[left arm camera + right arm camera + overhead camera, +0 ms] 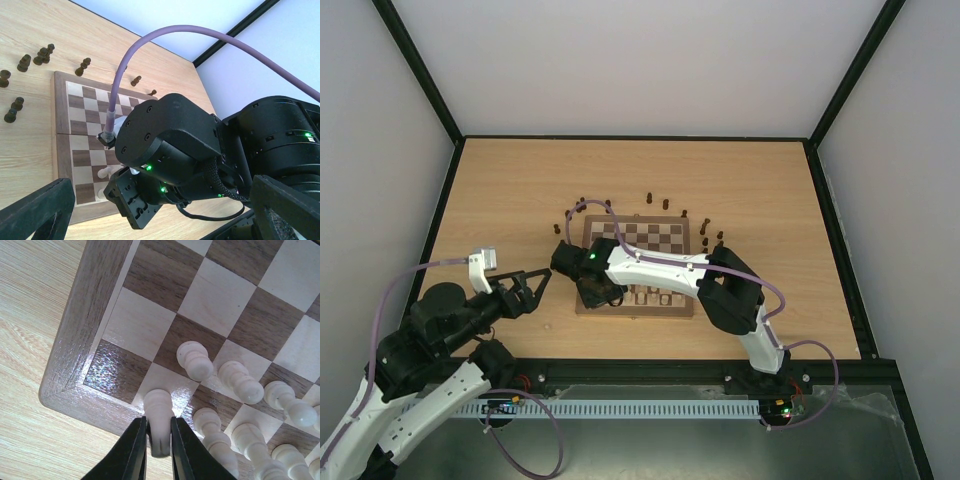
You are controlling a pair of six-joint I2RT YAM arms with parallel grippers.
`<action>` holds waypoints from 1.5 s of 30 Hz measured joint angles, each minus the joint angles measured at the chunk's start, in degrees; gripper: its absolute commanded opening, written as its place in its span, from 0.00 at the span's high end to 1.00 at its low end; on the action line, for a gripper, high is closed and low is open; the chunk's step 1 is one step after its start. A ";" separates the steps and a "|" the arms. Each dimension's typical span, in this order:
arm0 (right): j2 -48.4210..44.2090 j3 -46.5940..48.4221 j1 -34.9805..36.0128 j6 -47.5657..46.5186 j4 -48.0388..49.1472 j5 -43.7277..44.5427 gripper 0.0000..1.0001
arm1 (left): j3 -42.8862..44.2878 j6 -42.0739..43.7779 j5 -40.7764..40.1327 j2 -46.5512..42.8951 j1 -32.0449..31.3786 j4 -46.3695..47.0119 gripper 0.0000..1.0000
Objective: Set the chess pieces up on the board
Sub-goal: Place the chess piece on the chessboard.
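Overhead, the board (660,232) is seen with dark pieces (664,200) scattered off its edges, not yet placed. The right gripper (598,293) is lowered at the board's near left corner. The left gripper (528,288) is parked left of the board.

From the left wrist, its jaws are shown wide apart and empty, seemingly kept clear.

From the right wrist, the jaws are closed on a pale piece (159,410) at the square beside the board's corner, apparently to complete the pale row (240,382).

No legible text or numbers
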 measured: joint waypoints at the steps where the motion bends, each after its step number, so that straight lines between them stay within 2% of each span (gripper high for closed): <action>1: 0.00 -0.02 0.00 0.00 -0.02 -0.04 0.83 | 0.00 0.00 0.00 0.02 0.00 0.04 0.01; 19: -0.39 -0.15 0.44 -0.28 0.13 -0.17 0.79 | -0.31 -0.02 -0.02 0.07 0.00 0.13 0.01; 31: -5.53 2.08 1.77 -0.59 -0.83 0.15 0.72 | -0.31 -0.24 -0.09 0.07 0.00 0.15 0.01; 36: -10.82 1.44 1.95 -0.48 -1.40 1.51 0.58 | -0.31 -0.44 -0.33 2.27 0.00 0.52 0.01; 42: -23.71 -4.22 1.95 -0.52 -0.55 4.07 0.32 | -0.17 -0.46 -1.29 5.07 0.00 0.79 0.01; 43: -25.88 -5.68 1.95 -0.70 0.09 4.37 0.27 | -0.17 -0.46 -1.51 5.55 0.00 1.01 0.01; 45: -30.25 -9.44 1.95 -1.22 1.27 4.85 0.11 | -0.07 -0.46 -2.12 6.78 0.00 1.36 0.01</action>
